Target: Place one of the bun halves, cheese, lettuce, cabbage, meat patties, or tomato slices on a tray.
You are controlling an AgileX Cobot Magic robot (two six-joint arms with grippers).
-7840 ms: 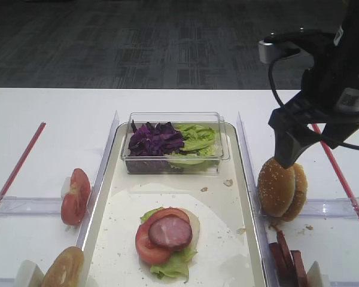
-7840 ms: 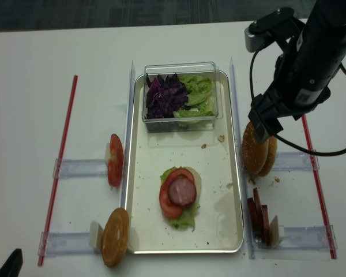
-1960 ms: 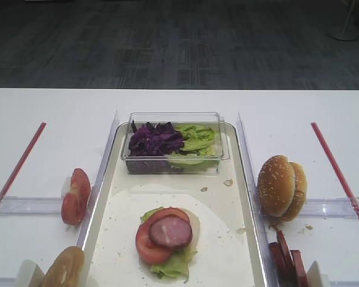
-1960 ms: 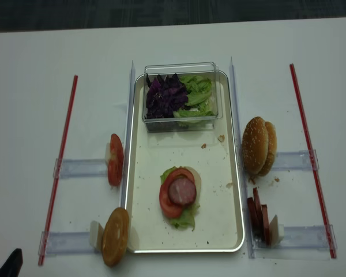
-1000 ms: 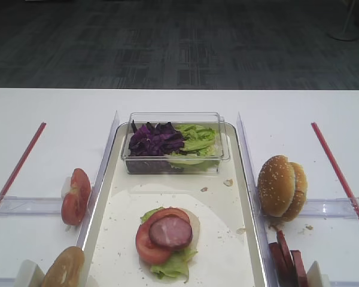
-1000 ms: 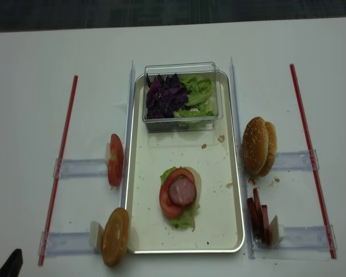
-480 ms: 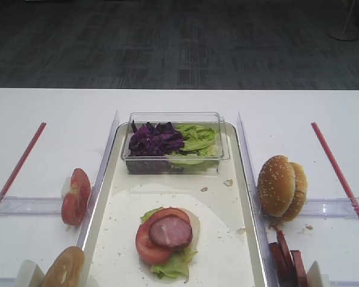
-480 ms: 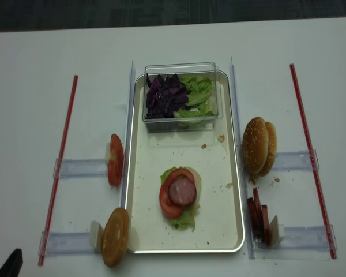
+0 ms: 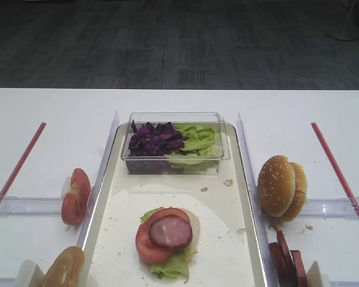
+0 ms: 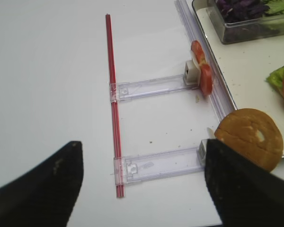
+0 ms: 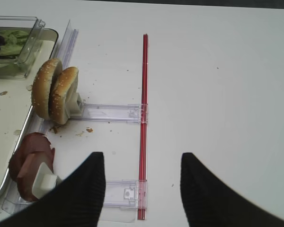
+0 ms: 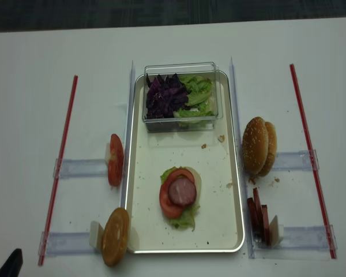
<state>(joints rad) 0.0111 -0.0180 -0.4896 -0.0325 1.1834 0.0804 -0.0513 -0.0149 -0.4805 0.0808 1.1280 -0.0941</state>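
Bun halves stand on edge in a rack right of the tray in the first high view, well apart from the stack at the tray's near end: lettuce, a tomato slice and a meat patty on top, so several layers look placed and a closing bun seems left. From the right wrist, the right gripper hangs over bare table, fingers parted with nothing between them, the buns up-left. From the left wrist, the left gripper is likewise spread and empty, beside another bun half and spare tomato slices. The second high view shows cabbage in the clear box; both arms are out of frame there, and any cheese is hard to make out.
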